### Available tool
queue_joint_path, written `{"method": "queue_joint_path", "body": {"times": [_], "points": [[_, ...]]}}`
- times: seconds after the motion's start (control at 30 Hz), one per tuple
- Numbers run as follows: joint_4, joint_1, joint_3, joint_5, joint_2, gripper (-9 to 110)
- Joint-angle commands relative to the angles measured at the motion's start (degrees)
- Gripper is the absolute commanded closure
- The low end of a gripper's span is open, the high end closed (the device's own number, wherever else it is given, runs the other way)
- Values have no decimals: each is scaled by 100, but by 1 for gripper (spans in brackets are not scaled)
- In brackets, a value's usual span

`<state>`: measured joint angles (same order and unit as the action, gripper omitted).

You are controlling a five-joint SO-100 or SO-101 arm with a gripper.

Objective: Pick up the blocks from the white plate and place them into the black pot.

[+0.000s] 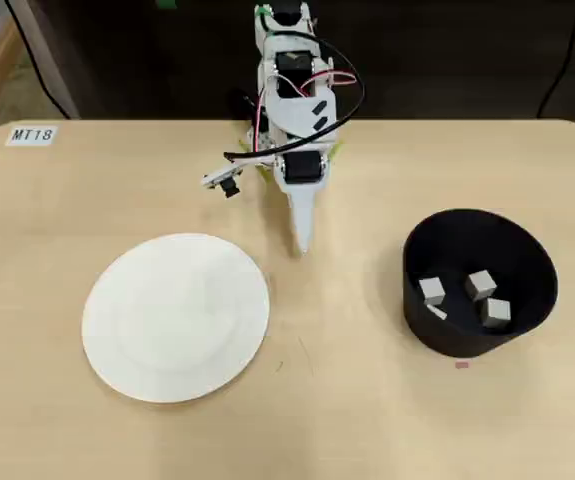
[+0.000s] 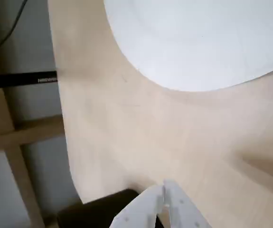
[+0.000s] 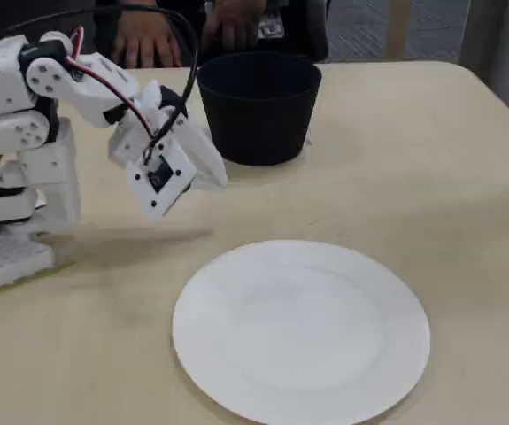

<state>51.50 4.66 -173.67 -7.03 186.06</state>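
The white plate (image 1: 176,316) lies bare at the left of the table in the overhead view, with no block on it; it also shows in the wrist view (image 2: 207,38) and the fixed view (image 3: 300,329). The black pot (image 1: 467,345) stands at the right and holds three pale cubes (image 1: 481,284), with a pale sliver beside them. In the fixed view the pot (image 3: 258,115) hides its contents. My gripper (image 1: 302,243) is shut and empty, held above bare table between plate and pot, also in the wrist view (image 2: 164,199) and the fixed view (image 3: 217,180).
The arm's base (image 3: 11,221) stands at the table's back edge. A label reading MT18 (image 1: 32,134) sits at the back left corner. A person's hands (image 3: 139,35) rest behind the pot in the fixed view. The table edge (image 2: 62,118) runs close by in the wrist view.
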Motion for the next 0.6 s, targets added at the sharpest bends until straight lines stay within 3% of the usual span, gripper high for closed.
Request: {"method": "queue_joint_path", "body": {"times": [0.0,0.57], "points": [[9,-35,26,26,26,103],[-62,-35,9,26,26,104]]}}
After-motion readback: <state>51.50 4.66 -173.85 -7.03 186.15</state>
